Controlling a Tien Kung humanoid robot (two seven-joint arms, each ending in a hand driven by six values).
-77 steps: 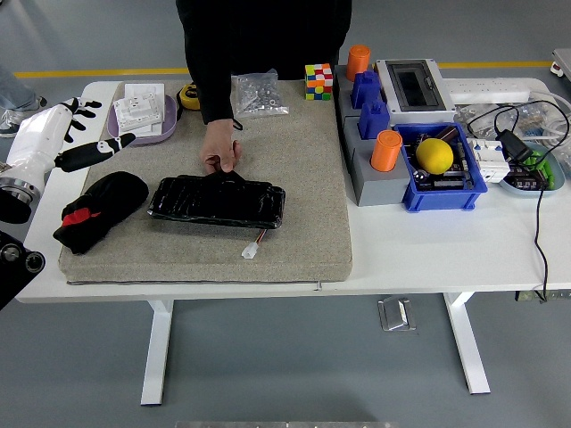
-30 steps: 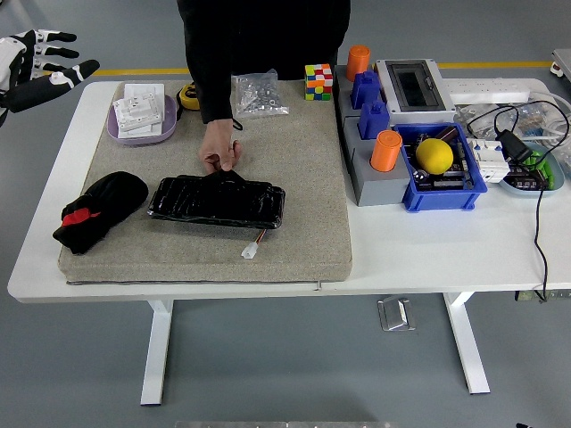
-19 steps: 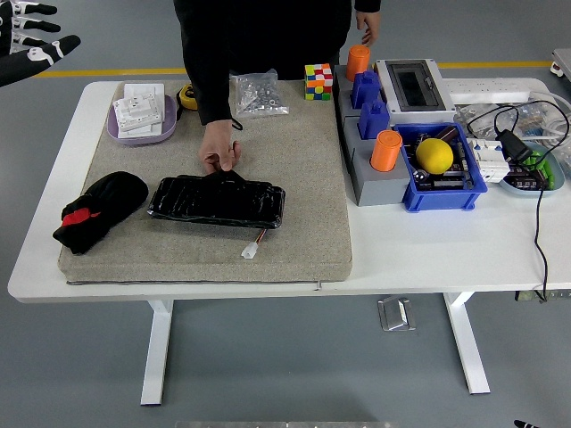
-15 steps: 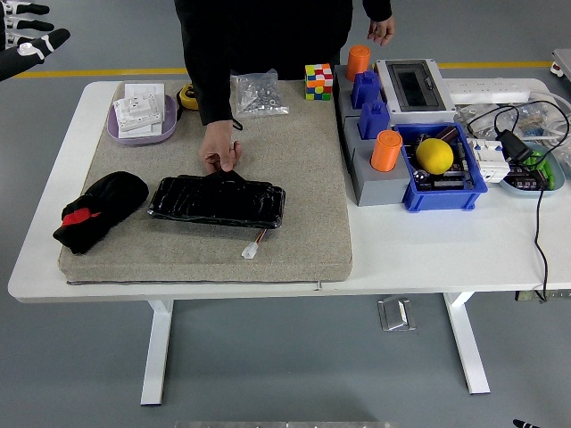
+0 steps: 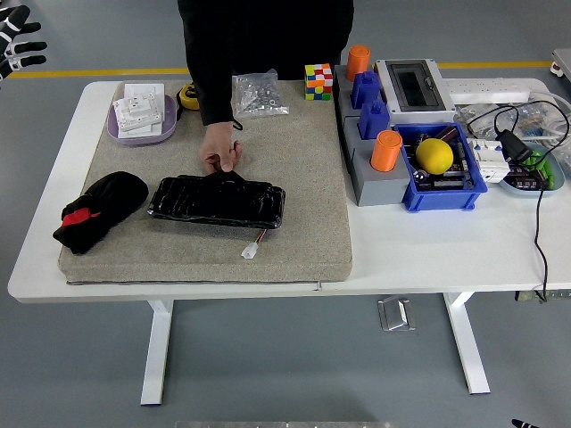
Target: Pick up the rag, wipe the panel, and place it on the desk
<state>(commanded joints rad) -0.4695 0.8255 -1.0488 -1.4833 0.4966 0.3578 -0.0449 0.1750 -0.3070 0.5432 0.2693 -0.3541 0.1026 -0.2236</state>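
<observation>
From the head camera I see my left hand (image 5: 18, 40) at the picture's top-left corner, off the white table (image 5: 419, 254), fingers spread and holding nothing; only the tip of my right hand is in view, at the bottom-right corner. The black rag (image 5: 98, 209) with its red tag lies bunched at the left edge of the grey mat (image 5: 303, 196), just beside the glossy black panel (image 5: 217, 201), which lies flat near the mat's middle with a small white plug at its front edge. A person (image 5: 263, 40) in black stands at the table's far side, one hand (image 5: 219, 152) resting on the panel's far edge.
</observation>
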